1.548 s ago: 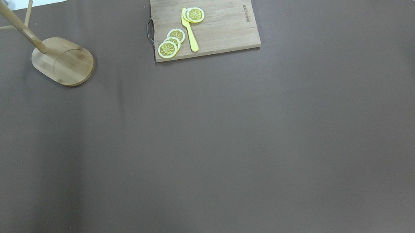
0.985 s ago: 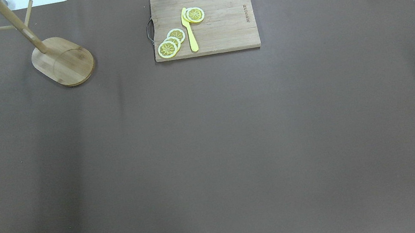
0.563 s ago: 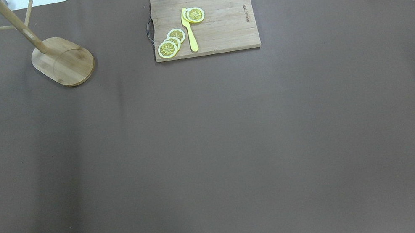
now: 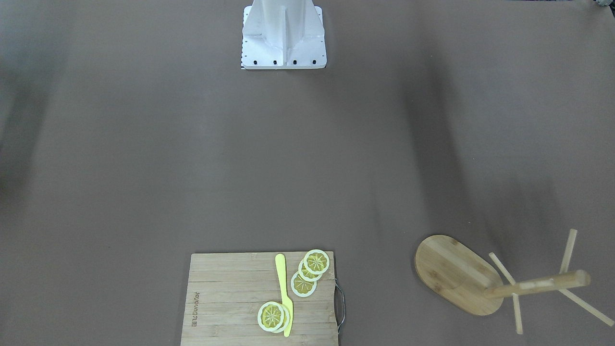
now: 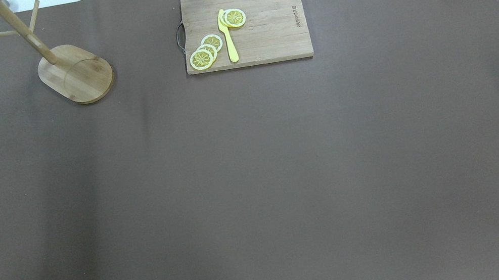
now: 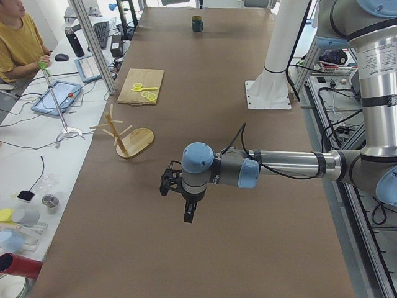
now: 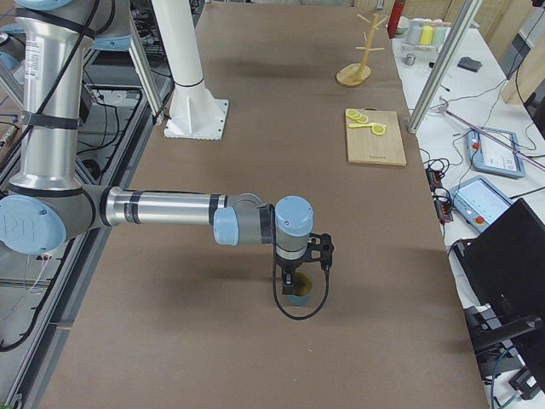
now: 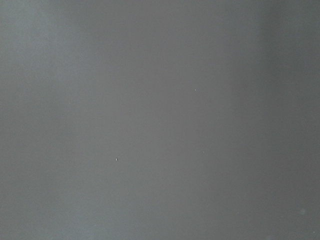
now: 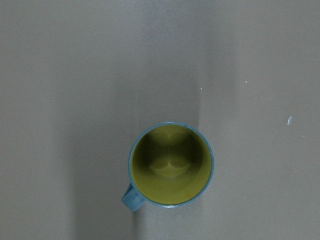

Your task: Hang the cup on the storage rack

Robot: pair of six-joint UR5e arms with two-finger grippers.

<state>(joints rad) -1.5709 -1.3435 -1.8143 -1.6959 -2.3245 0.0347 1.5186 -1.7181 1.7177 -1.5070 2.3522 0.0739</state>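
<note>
The cup (image 9: 171, 165), slate-blue with a yellow-olive inside, stands upright on the brown table. It sits straight below the right wrist camera, handle to the lower left. In the exterior right view my right gripper (image 7: 294, 279) hangs just above the cup (image 7: 299, 296); I cannot tell if it is open. The cup also shows small at the far end in the exterior left view (image 6: 196, 23). The storage rack (image 5: 76, 73) stands at the far left with bare pegs (image 4: 456, 274). My left gripper (image 6: 188, 214) hangs over bare table; I cannot tell its state.
A wooden cutting board (image 5: 266, 29) with lemon slices (image 5: 202, 58) and a yellow knife (image 5: 228, 36) lies at the far middle. The robot base plate (image 4: 283, 48) is at the near edge. A person (image 6: 18, 43) sits beyond the table's far side.
</note>
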